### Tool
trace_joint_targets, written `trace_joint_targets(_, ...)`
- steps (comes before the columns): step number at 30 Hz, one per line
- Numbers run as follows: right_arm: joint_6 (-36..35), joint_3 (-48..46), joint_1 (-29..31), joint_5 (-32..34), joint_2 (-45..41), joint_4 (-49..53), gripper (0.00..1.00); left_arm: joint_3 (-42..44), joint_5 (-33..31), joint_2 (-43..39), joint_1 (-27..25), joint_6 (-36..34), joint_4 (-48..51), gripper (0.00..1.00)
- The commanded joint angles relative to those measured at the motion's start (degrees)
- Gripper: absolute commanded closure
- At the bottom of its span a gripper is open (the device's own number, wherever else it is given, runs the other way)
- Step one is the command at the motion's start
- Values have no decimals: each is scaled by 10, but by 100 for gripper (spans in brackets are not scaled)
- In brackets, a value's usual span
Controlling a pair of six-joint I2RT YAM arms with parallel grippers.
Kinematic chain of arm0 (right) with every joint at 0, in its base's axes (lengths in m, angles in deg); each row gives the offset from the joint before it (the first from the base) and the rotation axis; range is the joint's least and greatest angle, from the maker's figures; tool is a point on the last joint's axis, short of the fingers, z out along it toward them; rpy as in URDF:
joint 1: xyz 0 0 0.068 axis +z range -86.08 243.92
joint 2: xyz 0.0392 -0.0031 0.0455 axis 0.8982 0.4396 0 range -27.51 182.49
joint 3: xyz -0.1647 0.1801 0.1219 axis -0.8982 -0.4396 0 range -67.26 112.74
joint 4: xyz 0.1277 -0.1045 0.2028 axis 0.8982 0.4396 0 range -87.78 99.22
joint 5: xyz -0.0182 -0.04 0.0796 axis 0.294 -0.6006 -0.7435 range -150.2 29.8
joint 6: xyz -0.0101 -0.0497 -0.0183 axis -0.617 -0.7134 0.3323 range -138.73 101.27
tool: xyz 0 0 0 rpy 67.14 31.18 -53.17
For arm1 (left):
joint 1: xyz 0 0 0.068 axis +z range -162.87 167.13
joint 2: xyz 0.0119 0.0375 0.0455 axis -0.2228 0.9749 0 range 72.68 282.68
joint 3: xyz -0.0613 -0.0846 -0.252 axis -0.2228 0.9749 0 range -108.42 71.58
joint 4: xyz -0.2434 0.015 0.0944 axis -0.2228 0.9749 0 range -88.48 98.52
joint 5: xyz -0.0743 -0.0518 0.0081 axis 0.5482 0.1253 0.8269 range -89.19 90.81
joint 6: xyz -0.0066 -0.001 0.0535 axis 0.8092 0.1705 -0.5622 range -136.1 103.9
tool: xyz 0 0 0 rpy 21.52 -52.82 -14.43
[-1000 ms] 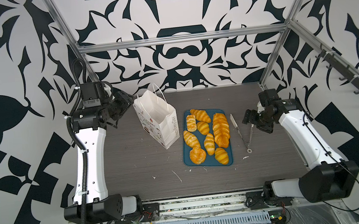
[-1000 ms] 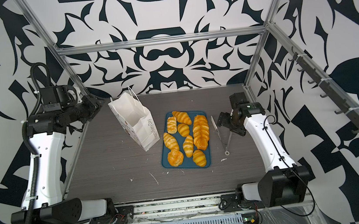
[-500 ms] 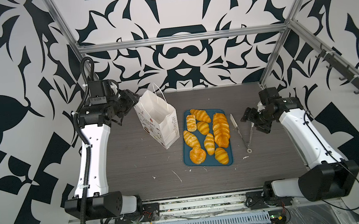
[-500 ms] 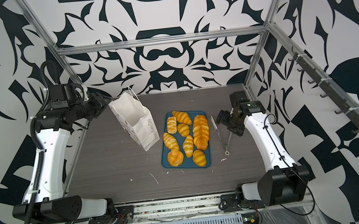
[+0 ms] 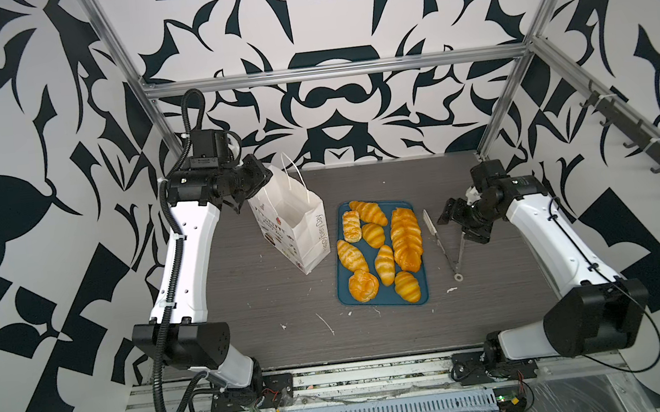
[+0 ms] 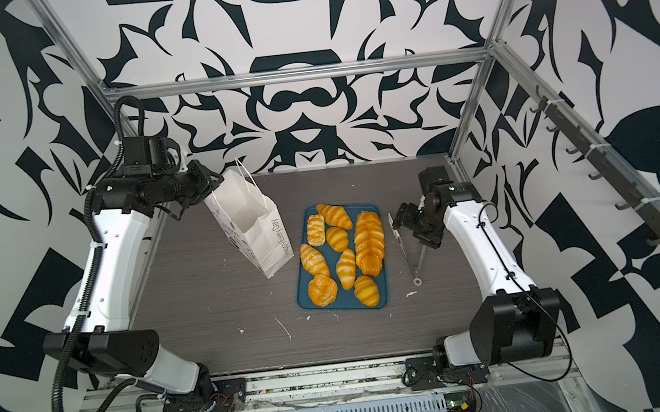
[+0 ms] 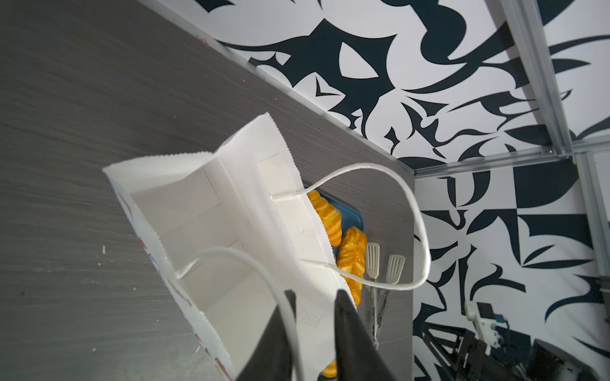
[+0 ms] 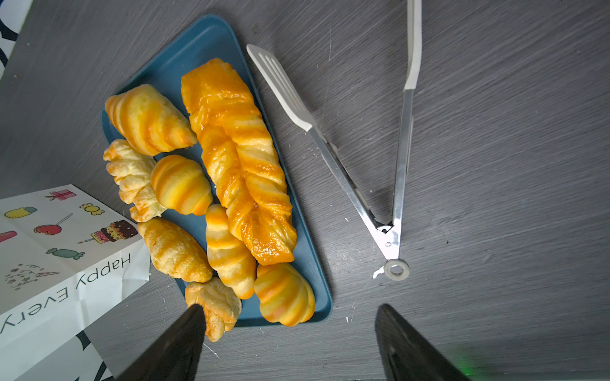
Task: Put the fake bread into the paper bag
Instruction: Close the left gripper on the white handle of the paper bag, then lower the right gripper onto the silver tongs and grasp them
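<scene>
1. Fingers [image 7: 355, 343] of the left arm sit at the top far-left edge of the paper bag [image 5: 292, 219], over the far-left part of the table [image 5: 267, 305]. They stand a narrow gap apart. One white cord handle [image 7: 231, 252] runs through that gap along one finger, and it is not pinched from both sides.
2. Bag details: it is tall and white with a serrated rim, small colourful prints and grey "Happy Every Day" lettering. It stands with its mouth open, and the left wrist view shows bare white paper inside. Its other handle [image 7: 406, 184] arches free.
3. Fake bread [image 5: 374, 235] is eight glossy golden-orange pieces, all lying on the flat teal tray [image 5: 388, 295] just right of the bag.
   - The long braided loaf [image 5: 406, 234] runs along the tray's right side.
   - The small lattice pastry [image 5: 351, 225] lies far left and the round bun [image 5: 364, 286] near left.
   - Striped croissants fill the rest.
   - The bread is well apart from the left fingers, with the bag between them.
4. Metal tongs [image 5: 443, 245] with white tips lie on the table just right of the tray. They are spread in a V with the hinge ring towards the near side.
5. Fingers [image 8: 175, 346] of the right arm are spread wide and grasp nothing. In both top views they hover above the far ends of the tongs. The bread lies to their left, untouched, with the braided loaf closest.
</scene>
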Motion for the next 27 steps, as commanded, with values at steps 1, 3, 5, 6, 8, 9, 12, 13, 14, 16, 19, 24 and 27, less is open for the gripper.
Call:
trace_joint_targets(1, -25, -15, -1, 8, -22, 3, 15, -7, -19, -26, 1, -17, 54, 80)
trace_joint_targets(3, -29, -26, 0, 9, -26, 8, 14, -8, -19, -26, 1, -25, 70, 82)
trace_joint_targets(5, -33, -38, -1, 13, -32, 8, 14, -6, -23, -27, 2, -30, 85, 84)
trace_joint_targets(6, -35, -43, -1, 18, -35, 10, 13, -3, -27, -30, 1, -31, 89, 86)
trace_joint_targets(8, -43, -48, -1, 20, -38, 16, 12, 6, -29, -42, 1, -32, 85, 87)
trace_joint_targets(9, -47, -50, -1, 21, -40, 20, 11, 13, -30, -50, 1, -32, 78, 87)
trace_joint_targets(12, -59, -63, -1, 32, -46, 20, 10, 24, -31, -62, 4, -38, 75, 90)
trace_joint_targets(13, -61, -68, -1, 36, -46, 23, 9, 28, -31, -64, 5, -40, 76, 91)
trace_joint_targets(14, -63, -72, -1, 38, -46, 24, 9, 31, -28, -64, 6, -42, 77, 93)
trace_joint_targets(16, -67, -84, 0, 42, -47, 24, 8, 38, -25, -66, 5, -44, 76, 98)
trace_joint_targets(19, -75, -103, -1, 51, -46, 25, 8, 45, -24, -67, 5, -44, 73, 100)
trace_joint_targets(24, -89, -122, -1, 63, -32, 6, 6, 51, -16, -71, 9, -50, 73, 100)
trace_joint_targets(27, -100, -119, -1, 75, -7, -1, 5, 63, -7, -75, 13, -49, 67, 100)
